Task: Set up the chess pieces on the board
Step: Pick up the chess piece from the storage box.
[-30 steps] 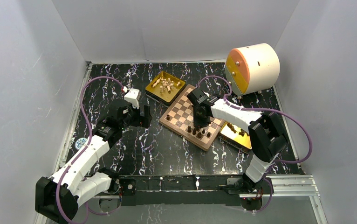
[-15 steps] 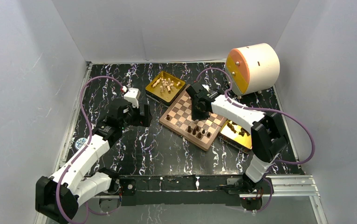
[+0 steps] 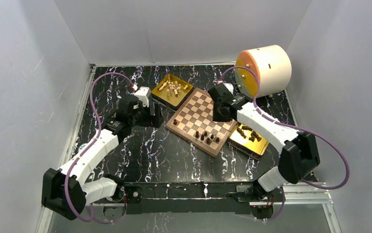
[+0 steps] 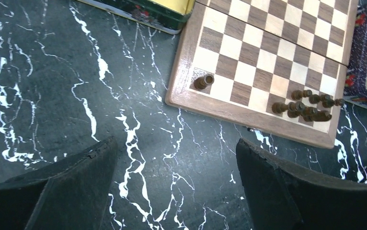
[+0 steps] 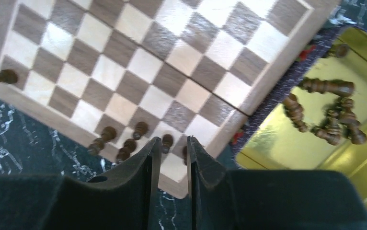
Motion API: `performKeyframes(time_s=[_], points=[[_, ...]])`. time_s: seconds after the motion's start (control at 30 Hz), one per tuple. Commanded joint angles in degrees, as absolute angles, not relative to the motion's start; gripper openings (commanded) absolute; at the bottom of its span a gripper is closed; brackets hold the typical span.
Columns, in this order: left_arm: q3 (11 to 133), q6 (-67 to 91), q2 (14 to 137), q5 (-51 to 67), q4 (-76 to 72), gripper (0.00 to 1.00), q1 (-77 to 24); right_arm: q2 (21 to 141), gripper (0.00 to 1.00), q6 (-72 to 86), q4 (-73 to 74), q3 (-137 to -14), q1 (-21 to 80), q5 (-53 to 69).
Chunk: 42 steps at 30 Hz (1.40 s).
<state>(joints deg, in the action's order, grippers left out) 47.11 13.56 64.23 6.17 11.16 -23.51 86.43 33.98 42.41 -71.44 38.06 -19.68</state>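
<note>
The square wooden chessboard (image 3: 199, 118) with tan and dark brown checks lies cornerwise on the black, white-veined marble table (image 3: 164, 155). A cluster of tiny dark brown wooden chess pieces (image 3: 206, 137) stands along its near edge, and one lone dark piece (image 4: 203, 82) stands at its left corner. Pale cream pieces (image 3: 173, 88) lie heaped in a shiny gold rectangular tray (image 3: 160, 98) just beyond the board. More dark pieces (image 5: 330, 117) lie in a second gold tray (image 5: 277, 143) beside its right side. The left jaws hover spread wide and empty over bare table left of the board. The right jaws hang above the board's right edge, parted by a narrow slit, gripping nothing.
</note>
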Motion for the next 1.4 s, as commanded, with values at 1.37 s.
performKeyframes(time_s=[1.37], points=[[44.2, 8.3, 60.2, 6.0, 11.7, 0.85, -27.2, 73.8, 0.3, 24.7, 6.5, -39.9, 4.2, -0.9]])
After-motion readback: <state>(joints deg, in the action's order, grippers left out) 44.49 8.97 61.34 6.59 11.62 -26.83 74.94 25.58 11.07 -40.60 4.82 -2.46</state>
